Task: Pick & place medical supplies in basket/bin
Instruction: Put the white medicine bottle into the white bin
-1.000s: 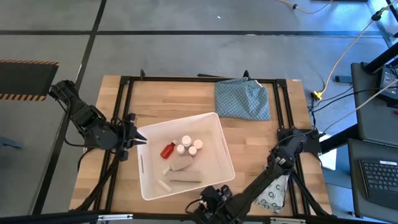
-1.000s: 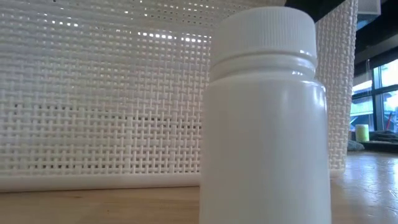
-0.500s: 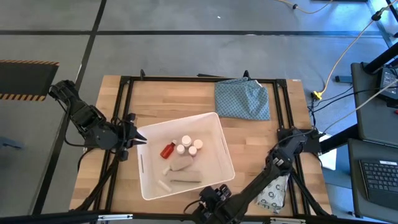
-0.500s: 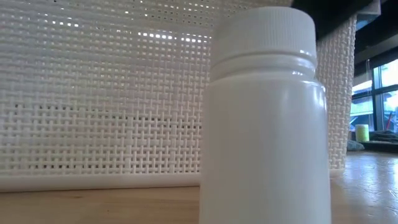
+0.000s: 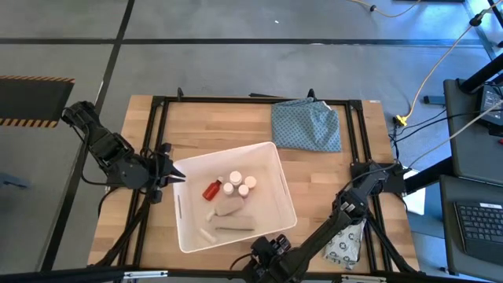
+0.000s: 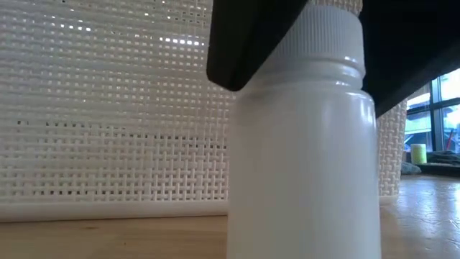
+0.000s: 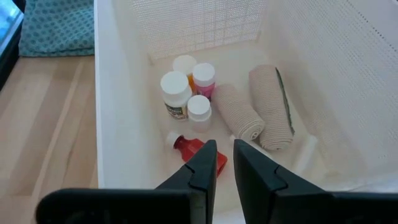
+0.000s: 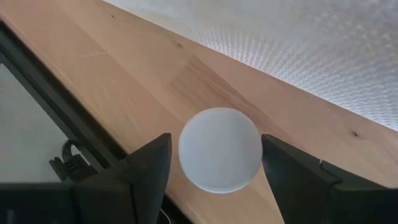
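The white bin [image 5: 185, 229] sits mid-bench, and everything is placed from it. At its left rim hangs the left gripper [image 7: 224, 163], fingers nearly closed with only a narrow slit between them, empty. Inside the bin lie small white bottles [image 7: 175, 94], a red bottle [image 7: 198, 149] and rolled beige bandages [image 7: 239, 112]. Just outside the bin's near wall stands one white bottle [image 8: 219, 149] — the right gripper [image 8: 214, 163] straddles it, fingers open on either side, not clearly touching. A packet [image 5: 346, 245] lies right of the bin, at the bench's [image 5: 220, 126] near right corner.
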